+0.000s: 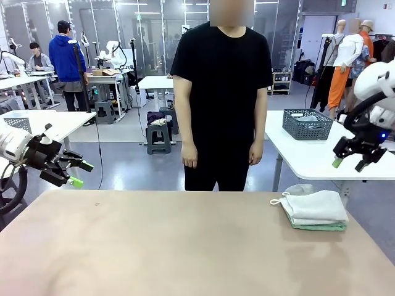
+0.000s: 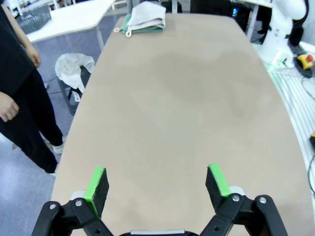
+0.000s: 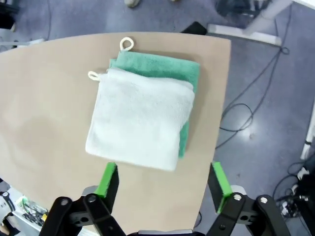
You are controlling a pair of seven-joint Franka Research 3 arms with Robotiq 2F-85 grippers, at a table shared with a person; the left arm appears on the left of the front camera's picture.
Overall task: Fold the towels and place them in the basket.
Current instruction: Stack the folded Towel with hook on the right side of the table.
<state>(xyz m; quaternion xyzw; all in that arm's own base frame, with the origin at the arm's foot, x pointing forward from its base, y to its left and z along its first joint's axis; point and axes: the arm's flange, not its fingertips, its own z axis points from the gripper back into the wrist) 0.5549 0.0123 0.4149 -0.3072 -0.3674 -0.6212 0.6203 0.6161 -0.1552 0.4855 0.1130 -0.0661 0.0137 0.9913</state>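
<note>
Front: left gripper [image 1: 79, 173] wide, holding nothing, above table [image 1: 154, 246] near-left edge; right gripper [image 1: 353, 160] wide, raised far right; folded towels [image 1: 315, 209] stacked far right | Left wrist: fingers [image 2: 97, 184] wide over bare tabletop | Right wrist: fingers [image 3: 108, 179] wide above white towel [image 3: 140, 118] on green towel [image 3: 162, 66]

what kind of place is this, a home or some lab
Most likely a robotics lab or data-collection room: white worktables in rows, another robot arm on a far bench, and people working at tables behind.
</note>
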